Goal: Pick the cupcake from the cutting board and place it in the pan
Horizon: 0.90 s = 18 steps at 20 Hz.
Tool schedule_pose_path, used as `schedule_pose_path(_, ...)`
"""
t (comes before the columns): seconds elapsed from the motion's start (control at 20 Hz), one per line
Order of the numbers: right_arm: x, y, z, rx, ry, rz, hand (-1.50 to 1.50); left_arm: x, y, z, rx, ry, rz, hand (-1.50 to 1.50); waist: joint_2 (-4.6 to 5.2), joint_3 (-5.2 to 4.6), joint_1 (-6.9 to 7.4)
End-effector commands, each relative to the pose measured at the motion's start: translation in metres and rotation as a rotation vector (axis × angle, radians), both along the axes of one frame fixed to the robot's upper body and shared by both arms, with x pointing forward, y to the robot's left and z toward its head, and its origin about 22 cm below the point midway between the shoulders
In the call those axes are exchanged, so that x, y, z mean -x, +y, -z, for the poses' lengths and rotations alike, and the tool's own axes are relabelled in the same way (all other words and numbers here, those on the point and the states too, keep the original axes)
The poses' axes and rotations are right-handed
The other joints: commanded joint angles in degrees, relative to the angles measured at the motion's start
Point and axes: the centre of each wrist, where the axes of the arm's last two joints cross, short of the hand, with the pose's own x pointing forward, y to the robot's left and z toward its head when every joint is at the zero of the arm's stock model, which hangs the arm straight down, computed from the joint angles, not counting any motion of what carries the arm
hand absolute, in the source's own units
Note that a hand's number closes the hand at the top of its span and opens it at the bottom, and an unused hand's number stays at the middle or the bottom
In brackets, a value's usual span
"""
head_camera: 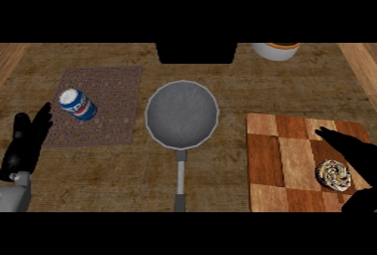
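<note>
Wooden surface (221, 164), pan (182, 114) mid. Right robot hand (353, 149) open beside cupcake (335, 174); left robot hand (26, 142) open, resting. Could nudge cupcake off board (283, 164) if closing early.

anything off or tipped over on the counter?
No: the can stands upright on the placemat, left of the pan. The cupcake sits on the cutting board; no spills.

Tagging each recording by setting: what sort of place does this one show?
Most likely a kitchen counter: a brown wooden worktop holding a grey metal frying pan and a checkered wooden cutting board with a round frosted cupcake on it, next to the right robot hand.
</note>
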Motion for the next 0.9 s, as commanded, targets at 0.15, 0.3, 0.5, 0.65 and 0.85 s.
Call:
schedule_pose_path(0.15,0.002,0.001,0.027,0.012,0.044,0.020,-1.50,0.005,0.011,0.009,0.010,0.006,-0.004,0.00,0.01,0.00,-0.09)
schedule_pose_path(0.3,-0.010,0.011,0.032,0.036,0.057,0.023,-1.50,0.003,0.016,0.015,-0.007,-0.001,-0.007,0.00,0.06,-0.01,-0.04)
schedule_pose_path(0.5,-0.022,0.008,0.043,0.046,0.056,0.034,-1.50,0.002,-0.008,0.001,0.004,-0.005,0.014,0.00,0.03,0.01,0.14)
schedule_pose_path(0.65,-0.014,-0.011,0.049,0.101,-0.028,-0.077,1.50,0.005,-0.001,-0.010,-0.003,-0.008,0.021,0.00,0.01,0.06,0.41)
schedule_pose_path(0.85,0.006,-0.004,0.035,0.156,-0.091,-0.080,1.50,-0.006,-0.011,0.004,0.000,0.004,-0.010,0.00,-0.02,0.00,-0.35)
